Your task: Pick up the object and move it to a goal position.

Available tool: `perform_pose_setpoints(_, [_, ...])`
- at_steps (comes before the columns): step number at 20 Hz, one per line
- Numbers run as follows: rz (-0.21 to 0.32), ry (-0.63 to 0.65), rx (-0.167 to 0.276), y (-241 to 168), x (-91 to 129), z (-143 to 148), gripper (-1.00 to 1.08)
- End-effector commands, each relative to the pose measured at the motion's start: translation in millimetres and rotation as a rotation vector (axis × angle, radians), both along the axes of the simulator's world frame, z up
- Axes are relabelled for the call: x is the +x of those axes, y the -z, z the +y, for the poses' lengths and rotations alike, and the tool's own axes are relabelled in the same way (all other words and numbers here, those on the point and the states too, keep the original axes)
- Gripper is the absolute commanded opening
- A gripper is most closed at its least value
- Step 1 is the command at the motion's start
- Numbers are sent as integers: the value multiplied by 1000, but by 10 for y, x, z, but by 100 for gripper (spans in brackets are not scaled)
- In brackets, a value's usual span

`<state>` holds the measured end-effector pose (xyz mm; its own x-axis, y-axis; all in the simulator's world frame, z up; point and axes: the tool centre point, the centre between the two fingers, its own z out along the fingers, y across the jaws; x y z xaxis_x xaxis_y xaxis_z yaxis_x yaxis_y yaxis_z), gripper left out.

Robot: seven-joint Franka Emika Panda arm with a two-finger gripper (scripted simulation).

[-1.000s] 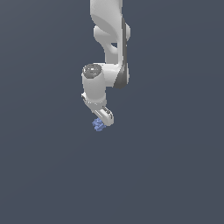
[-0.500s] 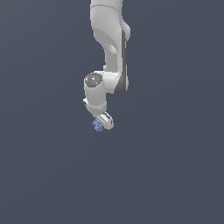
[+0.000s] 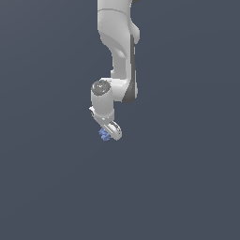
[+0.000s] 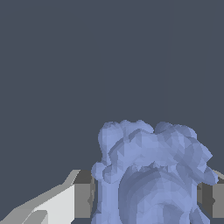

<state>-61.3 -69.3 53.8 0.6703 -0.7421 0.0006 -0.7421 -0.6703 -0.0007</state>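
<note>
Step in hand: judged as the grasp, since the object (image 4: 151, 175) sits between the fingers and is still where it lay in the earlier pictures; the goal position is not marked in any picture, so how far the carry will be cannot be told.
Doing it well: the robot should hold its squeeze steady and move smoothly, without jerks or wrist twists, because the piece is lumpy and the pads likely bear on bumps, not flat faces.
Release: best left until the arm has stopped at the goal; opening early would probably drop the piece.
Claw state: the gripper (image 3: 111, 133) is clamped on the object, the fingers (image 4: 83, 194) pressing in from both sides in the wrist view.
Object, near view: it fills the lower centre and lower right of the wrist frame, a periwinkle-blue knobbly mass with rounded protrusions along its upper edge.
Finger contact: a dark pad touches it at the lower left of that frame, and another shows at the lower right edge; the contact faces themselves are hidden.
Object, far view: in the exterior view it shows as a tiny blue speck (image 3: 104, 135) at the claw's tip, just left of centre and slightly below mid-height.
Relation to claw: held at the fingertips, poking out on the exterior view's left.
Arm: the white arm (image 3: 118, 42) descends from the top centre of the frame.
Surroundings: plain dark grey-blue all round; no table edge, marker or other item can be made out.
</note>
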Motion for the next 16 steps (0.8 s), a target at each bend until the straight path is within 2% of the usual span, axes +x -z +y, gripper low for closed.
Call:
perform_pose_setpoints(1, [1,1,0,9,-4,-6,-100])
perform_pose_setpoints(9, [0,1,0,-22,-21,34,-100])
perform_pose_setpoints(16, [0,1,0,-179,-164,282,-100])
